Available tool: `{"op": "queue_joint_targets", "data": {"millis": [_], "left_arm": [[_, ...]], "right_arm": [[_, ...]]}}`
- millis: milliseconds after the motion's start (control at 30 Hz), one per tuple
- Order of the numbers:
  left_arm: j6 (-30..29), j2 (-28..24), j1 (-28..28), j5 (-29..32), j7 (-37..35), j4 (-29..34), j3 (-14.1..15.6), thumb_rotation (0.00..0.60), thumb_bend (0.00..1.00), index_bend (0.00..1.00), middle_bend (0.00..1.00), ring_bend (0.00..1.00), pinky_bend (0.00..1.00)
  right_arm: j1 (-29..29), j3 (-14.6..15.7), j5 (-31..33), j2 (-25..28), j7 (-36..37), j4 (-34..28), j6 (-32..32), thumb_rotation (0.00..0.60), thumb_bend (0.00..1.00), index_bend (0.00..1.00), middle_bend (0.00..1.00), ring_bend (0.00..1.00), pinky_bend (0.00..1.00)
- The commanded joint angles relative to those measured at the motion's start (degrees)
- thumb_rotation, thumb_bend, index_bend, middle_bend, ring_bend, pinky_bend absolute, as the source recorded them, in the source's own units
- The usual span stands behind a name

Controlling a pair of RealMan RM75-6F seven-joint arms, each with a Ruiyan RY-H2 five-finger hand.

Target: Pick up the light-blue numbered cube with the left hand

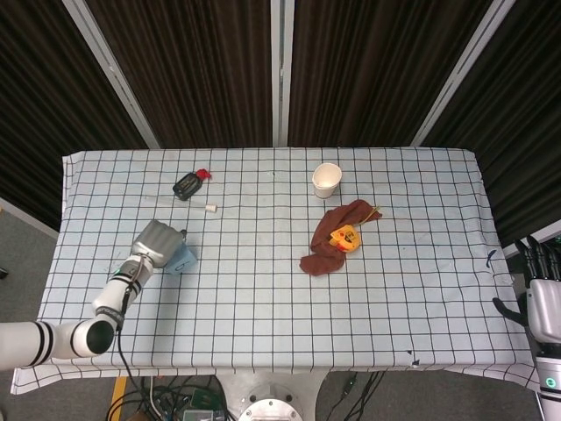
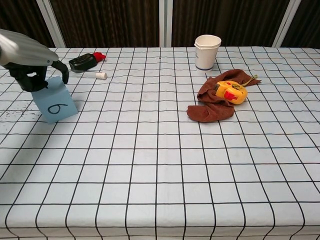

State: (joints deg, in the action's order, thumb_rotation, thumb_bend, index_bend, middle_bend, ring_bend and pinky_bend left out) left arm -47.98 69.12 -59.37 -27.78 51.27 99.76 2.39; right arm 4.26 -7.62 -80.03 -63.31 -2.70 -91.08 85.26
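Note:
The light-blue numbered cube [image 2: 55,103] hangs tilted at the table's left side, its "6" face towards the chest camera. My left hand [image 2: 31,61] grips it from above, dark fingers curled over its top edge. In the head view the left hand [image 1: 156,241] covers part of the cube [image 1: 183,260], and much of it shows to the hand's lower right. My right hand [image 1: 543,294] stays off the table's right edge, fingers straight and apart, holding nothing.
A white paper cup [image 2: 207,51] stands at the back. A brown cloth [image 2: 212,102] with a yellow tape measure [image 2: 231,92] lies right of centre. A black-and-red object [image 2: 86,61] and a thin white tube [image 2: 90,75] lie at the back left.

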Motion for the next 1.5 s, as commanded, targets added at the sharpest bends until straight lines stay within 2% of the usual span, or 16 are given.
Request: {"op": "queue_joint_targets", "data": {"millis": [33, 567, 800, 933, 1000, 1067, 1133, 1200, 1267, 1333, 1400, 1433, 1500], "left_arm": [[0.56, -0.52, -0.57, 1.27, -0.48, -0.84, 1.0, 0.6, 0.57, 0.23, 0.83, 0.89, 0.87], [1.33, -3.73, -1.07, 3.75, -4.1, -0.55, 5.17, 0.6, 0.58, 0.23, 0.83, 0.89, 0.87], [0.49, -3.26, -0.71, 2.18, -5.94, -1.16, 5.33, 0.6, 0.58, 0.23, 0.83, 0.89, 0.87], [-1.09, -3.26, -0.19, 0.81, -7.27, -1.14, 4.77, 0.6, 0.58, 0.19, 0.83, 0.89, 0.87], [-3.89, -4.08, 0.77, -0.81, -8.8, -0.16, 3.82, 0.6, 0.58, 0.15, 0.83, 0.89, 0.87], [-9.2, -5.39, 3.3, -4.39, -12.27, 1.82, 2.27, 0.6, 0.58, 0.14, 0.83, 0.89, 0.87], [-16.3, -5.95, 7.36, -10.1, -17.76, 3.4, 0.64, 0.6, 0.58, 0.14, 0.83, 0.89, 0.87], [-26.81, -5.15, 13.96, -18.96, -26.94, 3.69, -0.83, 0.6, 0.57, 0.15, 0.82, 0.88, 0.86], [-35.96, -3.7, 20.66, -27.28, -36.02, 1.74, -0.64, 0.6, 0.52, 0.16, 0.77, 0.83, 0.82], [-40.55, -3.15, 25.42, -31.92, -41.7, -0.41, 0.65, 0.6, 0.36, 0.16, 0.6, 0.63, 0.72], [-43.45, -3.29, 29.72, -35.26, -44.96, -2.78, 2.6, 0.6, 0.16, 0.15, 0.3, 0.27, 0.49], [-44.39, -3.26, 31.3, -36.58, -46.13, -3.74, 3.31, 0.6, 0.08, 0.14, 0.19, 0.14, 0.38], [-46.5, -2.83, 34.92, -39.82, -49.76, -6.48, 4.77, 0.6, 0.01, 0.14, 0.08, 0.05, 0.25]], "right_arm": [[0.04, 0.0, -0.05, 0.01, -0.2, -0.14, 0.0, 0.6, 0.06, 0.0, 0.0, 0.0, 0.0], [0.36, 0.05, -0.23, -0.06, -1.27, -0.97, -0.16, 0.6, 0.06, 0.0, 0.0, 0.0, 0.0], [0.46, 0.12, -0.37, -0.23, -1.5, -1.06, -0.18, 0.6, 0.06, 0.0, 0.0, 0.0, 0.0], [0.36, 0.01, -0.21, -0.12, -1.33, -0.99, 0.0, 0.6, 0.06, 0.0, 0.0, 0.0, 0.0], [0.27, -0.06, -0.24, 0.05, -1.04, -1.01, 0.21, 0.6, 0.06, 0.0, 0.0, 0.0, 0.0], [0.12, -0.09, -0.47, 0.32, -0.63, -1.13, 0.57, 0.6, 0.06, 0.0, 0.0, 0.0, 0.0], [-0.03, -0.18, -0.63, 0.57, -0.19, -1.24, 0.96, 0.6, 0.06, 0.0, 0.0, 0.0, 0.0], [-0.21, -0.3, -0.81, 0.73, 0.33, -1.29, 1.46, 0.6, 0.06, 0.0, 0.0, 0.0, 0.0], [-0.33, -0.3, -1.06, 0.72, 0.8, -1.19, 1.8, 0.6, 0.06, 0.0, 0.0, 0.0, 0.0], [-0.4, -0.19, -1.29, 0.63, 0.99, -0.98, 1.94, 0.6, 0.06, 0.0, 0.0, 0.0, 0.0], [-0.55, -0.05, -1.55, 0.38, 0.99, -0.61, 2.25, 0.6, 0.06, 0.0, 0.0, 0.0, 0.0], [-0.65, 0.05, -1.66, 0.3, 0.96, -0.48, 2.37, 0.6, 0.06, 0.0, 0.0, 0.0, 0.0], [-0.92, 0.39, -1.98, 0.19, 0.89, -0.37, 2.64, 0.6, 0.06, 0.0, 0.0, 0.0, 0.0]]}}
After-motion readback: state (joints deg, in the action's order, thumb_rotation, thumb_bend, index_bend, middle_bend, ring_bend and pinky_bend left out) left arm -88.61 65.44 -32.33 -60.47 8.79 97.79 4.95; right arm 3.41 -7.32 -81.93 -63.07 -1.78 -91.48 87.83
